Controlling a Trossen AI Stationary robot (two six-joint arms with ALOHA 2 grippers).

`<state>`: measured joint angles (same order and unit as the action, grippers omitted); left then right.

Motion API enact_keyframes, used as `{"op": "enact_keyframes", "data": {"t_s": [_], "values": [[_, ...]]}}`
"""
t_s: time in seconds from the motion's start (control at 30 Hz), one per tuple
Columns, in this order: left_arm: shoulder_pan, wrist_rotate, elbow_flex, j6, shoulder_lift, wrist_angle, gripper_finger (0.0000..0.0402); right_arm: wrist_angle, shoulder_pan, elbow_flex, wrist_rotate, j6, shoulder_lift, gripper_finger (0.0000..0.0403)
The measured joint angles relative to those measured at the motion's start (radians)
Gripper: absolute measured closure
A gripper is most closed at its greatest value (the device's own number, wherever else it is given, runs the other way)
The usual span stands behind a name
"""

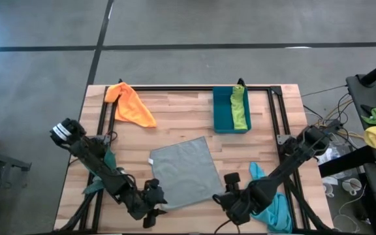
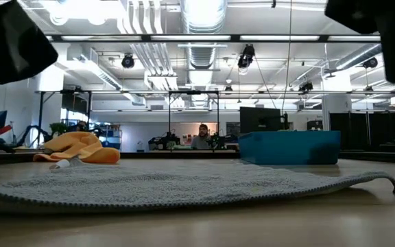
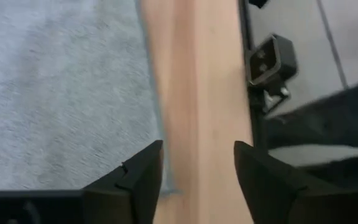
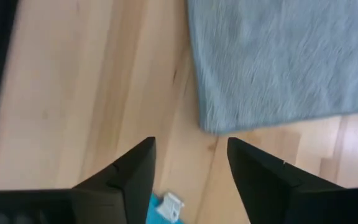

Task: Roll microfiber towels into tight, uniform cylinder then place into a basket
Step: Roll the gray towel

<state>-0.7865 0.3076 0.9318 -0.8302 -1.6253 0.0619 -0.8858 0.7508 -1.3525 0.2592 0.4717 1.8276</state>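
Note:
The grey towel point(image 1: 185, 171) lies spread flat in the middle of the table; it also fills the foreground of the low view point(image 2: 184, 182). My left gripper point(image 1: 153, 210) is open just off the towel's near left corner, over bare wood beside the towel's edge point(image 3: 157, 124). My right gripper point(image 1: 231, 196) is open just off the towel's near right corner point(image 4: 209, 126). The orange towel point(image 1: 130, 104) lies bunched at the far left. The lime green towel point(image 1: 240, 108) lies in the teal-blue basket point(image 1: 222, 111) at the far right. The turquoise towel point(image 1: 274, 203) lies crumpled by the right arm.
A black frame rail point(image 1: 188, 87) runs along the table's far side and down both sides. A bit of teal cloth point(image 1: 103, 171) shows under the left arm. A person point(image 2: 202, 137) sits far behind the table. Bare wood lies between the towel and the basket.

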Motion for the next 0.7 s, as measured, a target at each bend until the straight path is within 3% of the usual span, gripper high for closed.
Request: {"op": "enact_keyframes", "data": {"t_s": [0.1, 0.37, 0.53, 0.7], "values": [[-0.017, -0.011, 0.001, 0.0, -0.009, -0.004, 0.0199, 0.012, 0.012, 0.058, 0.0, 0.005, -0.001, 0.0202], [-0.012, 0.042, 0.02, 0.053, -0.079, -0.001, 0.0199, 0.085, 0.014, 0.161, 0.008, -0.003, -0.002, 0.0209], [-0.022, 0.036, 0.046, 0.061, -0.114, -0.012, 0.0199, 0.262, -0.015, 0.192, 0.018, -0.145, 0.006, 0.0209], [-0.047, 0.03, 0.051, 0.087, -0.163, -0.024, 0.0199, 0.286, -0.061, 0.2, 0.003, -0.217, 0.039, 0.0209]]}}
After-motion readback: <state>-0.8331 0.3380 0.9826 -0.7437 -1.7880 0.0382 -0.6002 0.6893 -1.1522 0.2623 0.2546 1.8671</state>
